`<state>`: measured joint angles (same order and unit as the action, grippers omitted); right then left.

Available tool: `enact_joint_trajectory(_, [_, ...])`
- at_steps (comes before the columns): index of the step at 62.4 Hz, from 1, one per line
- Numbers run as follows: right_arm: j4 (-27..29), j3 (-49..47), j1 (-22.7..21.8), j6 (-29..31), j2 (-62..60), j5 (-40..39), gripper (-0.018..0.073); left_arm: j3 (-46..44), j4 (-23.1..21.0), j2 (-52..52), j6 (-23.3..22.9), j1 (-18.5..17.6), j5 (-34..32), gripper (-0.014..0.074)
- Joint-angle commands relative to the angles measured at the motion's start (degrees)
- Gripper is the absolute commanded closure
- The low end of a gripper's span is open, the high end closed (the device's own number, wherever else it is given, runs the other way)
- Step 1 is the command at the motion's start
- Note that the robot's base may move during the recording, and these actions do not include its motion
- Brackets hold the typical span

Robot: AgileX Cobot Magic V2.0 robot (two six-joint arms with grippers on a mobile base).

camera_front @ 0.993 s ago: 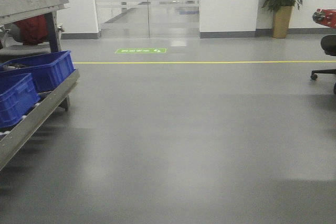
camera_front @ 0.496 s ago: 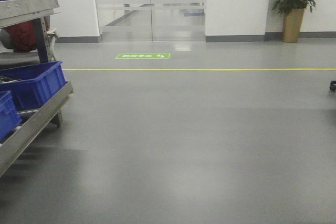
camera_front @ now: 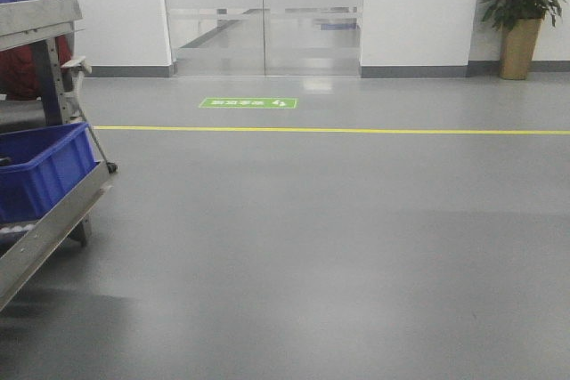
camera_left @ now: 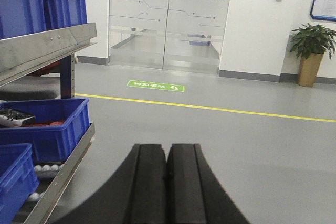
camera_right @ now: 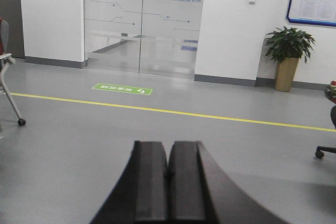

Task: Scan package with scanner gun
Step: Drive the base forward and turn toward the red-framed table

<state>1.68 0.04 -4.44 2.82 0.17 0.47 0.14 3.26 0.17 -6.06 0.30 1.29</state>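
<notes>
step: drive-up, by my judgement | left hand (camera_left: 167,182) pressed closed, empty; right hand (camera_right: 168,182) likewise | package, scanner gun: neither made out in any view | advice: pass clear of rack (camera_front: 53,236) at 9 o'clock; find both before reaching

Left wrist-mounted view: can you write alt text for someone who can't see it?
The left pincer, black and shut on nothing, points across grey floor toward frosted glass doors. Blue bins sit on a metal rack at left, and a potted plant stands far right; no package or scanner gun shows.
</notes>
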Motion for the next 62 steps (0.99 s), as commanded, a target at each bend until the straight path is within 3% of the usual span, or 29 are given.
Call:
enact_joint_trajectory(1, [-0.2,0.0,0.1,0.0,-0.2,-1.3,0.0713,-0.1,0.1,-0.2,-0.1,0.0,-0.9,0.0707])
enact_joint_trajectory(62, [-0.2,0.0,0.1,0.0,-0.2,-1.3,0.0713,-0.1,0.1,-0.2,-0.1,0.0,-0.9,0.0707])
